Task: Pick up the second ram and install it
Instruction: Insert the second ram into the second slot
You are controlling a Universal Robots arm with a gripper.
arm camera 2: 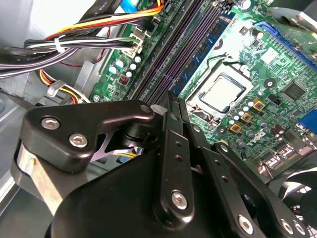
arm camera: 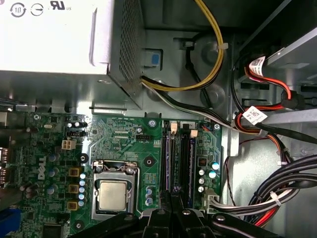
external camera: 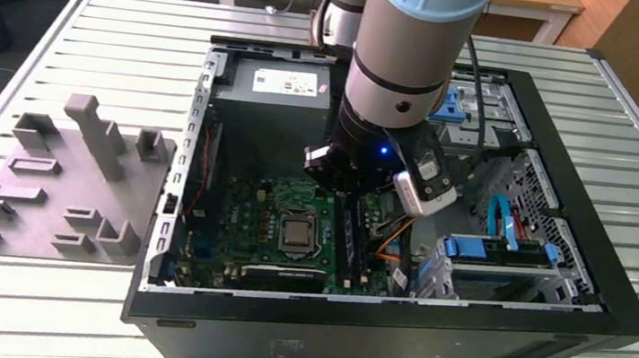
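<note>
Black fingers [arm camera 2: 170, 106] of the gripper [arm camera: 171, 197] are drawn together at the tips, low inside the open black computer case [external camera: 398, 337] on the slatted metal surface [external camera: 27, 313]. The tips sit over the far end of the long black memory slots [arm camera: 185, 158]. In the second wrist view a thin blue-green circuit-board stick [arm camera 2: 208, 39] with dark chips stands on edge in the slot row beside the square silver processor [arm camera 2: 223, 94], running out from just under the fingertips. I cannot tell whether it is the second ram.

you're seeing a grey fixture block [external camera: 64, 204] sitting on the desk [external camera: 130, 40] beside the open computer case [external camera: 398, 341].
</note>
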